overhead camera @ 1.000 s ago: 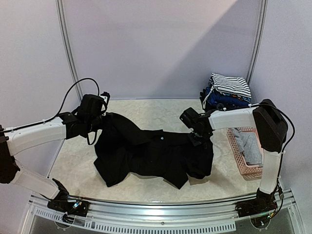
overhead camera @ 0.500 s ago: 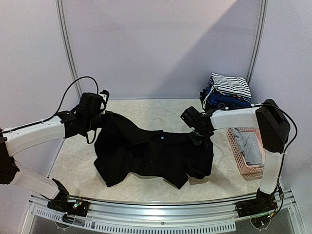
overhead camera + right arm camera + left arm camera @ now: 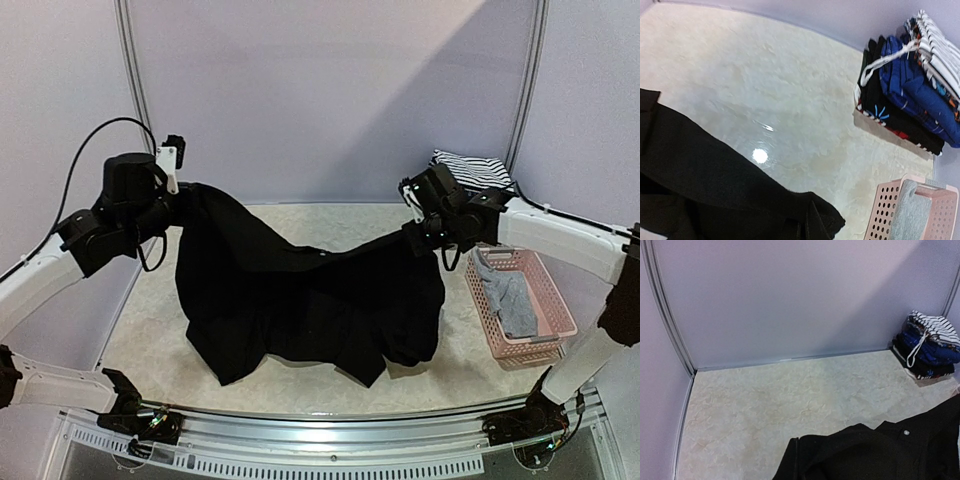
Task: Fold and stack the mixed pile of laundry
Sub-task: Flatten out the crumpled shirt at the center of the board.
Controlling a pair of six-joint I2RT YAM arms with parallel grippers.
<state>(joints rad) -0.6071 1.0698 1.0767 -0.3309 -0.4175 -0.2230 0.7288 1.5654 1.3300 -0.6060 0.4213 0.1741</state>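
Pale marbled desk [image 3: 300, 222], lilac walls behind. Left tool [image 3: 178, 192] and right tool [image 3: 418, 230] each pinched shut on upper edge of black garment [image 3: 300, 300], slung between them, hem resting on desk. Raise both evenly, spread apart to take out sag, then lay flat, clear of folded stack [image 3: 472, 172] and basket [image 3: 553, 287].
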